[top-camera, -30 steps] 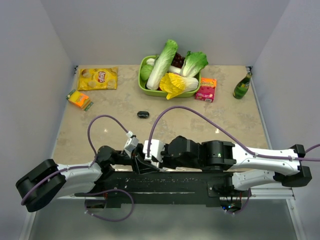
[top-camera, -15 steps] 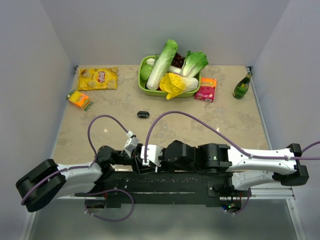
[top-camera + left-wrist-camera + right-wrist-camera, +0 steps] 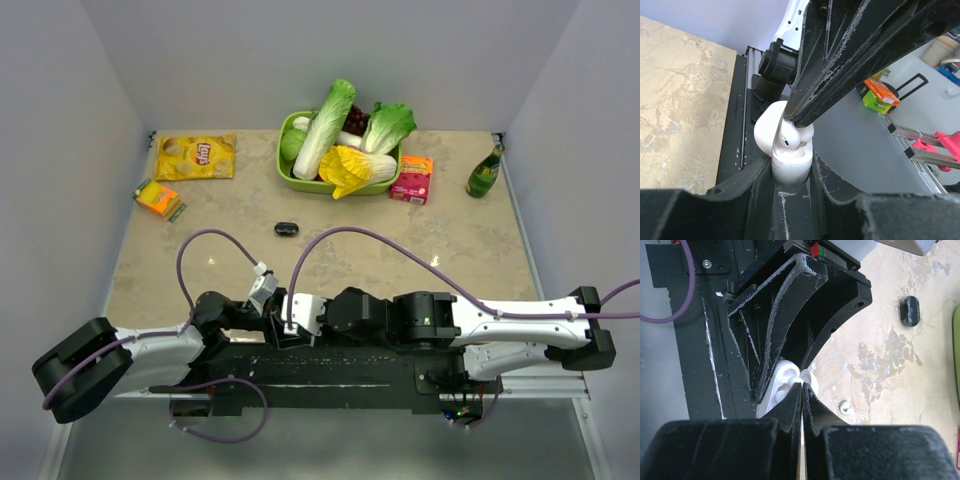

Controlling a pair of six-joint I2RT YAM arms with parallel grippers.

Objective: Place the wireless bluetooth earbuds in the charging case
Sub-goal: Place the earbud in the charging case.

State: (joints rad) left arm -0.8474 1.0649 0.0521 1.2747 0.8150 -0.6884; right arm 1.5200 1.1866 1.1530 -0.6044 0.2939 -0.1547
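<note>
Beige table (image 3: 450,240) is stretching away behind the work, which is happening low at the near edge, over the black rail (image 3: 330,365) where the arms are bolted.

The left gripper (image 3: 791,176) is clamping the case (image 3: 789,164) by its lower half, one finger on each side, and the lid (image 3: 765,131) is standing open. The right gripper (image 3: 802,390) is reaching in from above with its fingers almost completely closed, only a thin slit showing between them. I cannot tell if they are pinching a stem or only pressing with the tip. Under that tip an earbud (image 3: 790,141) is sitting in the mouth of the case. Its head is showing above the rim, so I am judging it as not fully seated.

The danger is in the push. If the tip is pressing off the axis of the socket, the earbud may be jamming at an angle. The glossy case may also be turning or sliding between the left fingers, and then it is falling on the rail. If the right fingers are opening too early, the earbud may be popping out.

Farther out, a small white piece (image 3: 844,407) is lying on the table beside the rail. It is too small to identify.
</note>
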